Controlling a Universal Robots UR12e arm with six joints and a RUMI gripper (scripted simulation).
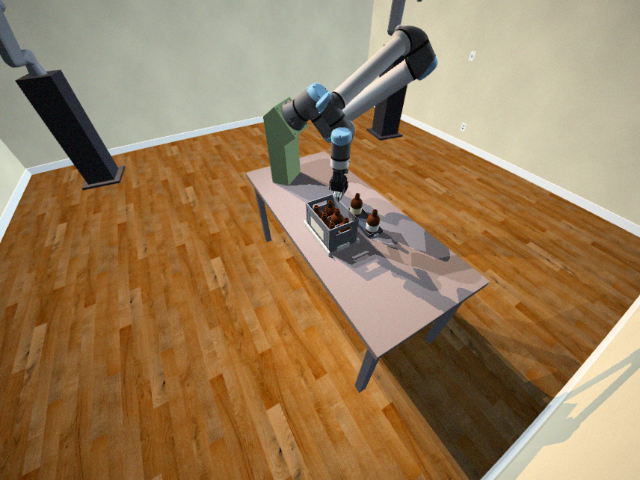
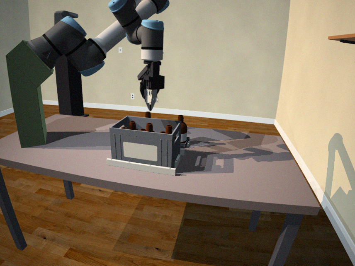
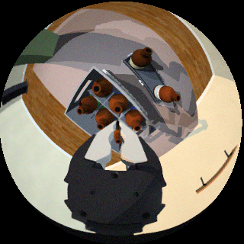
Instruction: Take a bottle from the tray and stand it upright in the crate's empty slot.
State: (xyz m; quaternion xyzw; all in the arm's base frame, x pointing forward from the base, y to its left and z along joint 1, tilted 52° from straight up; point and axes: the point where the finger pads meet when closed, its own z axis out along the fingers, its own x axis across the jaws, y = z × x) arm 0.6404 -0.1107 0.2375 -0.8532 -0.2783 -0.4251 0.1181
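Above the crate's [image 2: 143, 146] far edge the gripper [image 2: 150, 107] is held with jaws together on nothing — the tray's [image 3: 146, 74] upright bottles [image 1: 356, 203] stand beside the crate, lower down.

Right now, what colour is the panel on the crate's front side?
Cream, set in the grey crate wall; the panel shows best in the exterior view.

Matt grey crate [image 2: 168, 146], glossy brown bottles [image 3: 118, 103]
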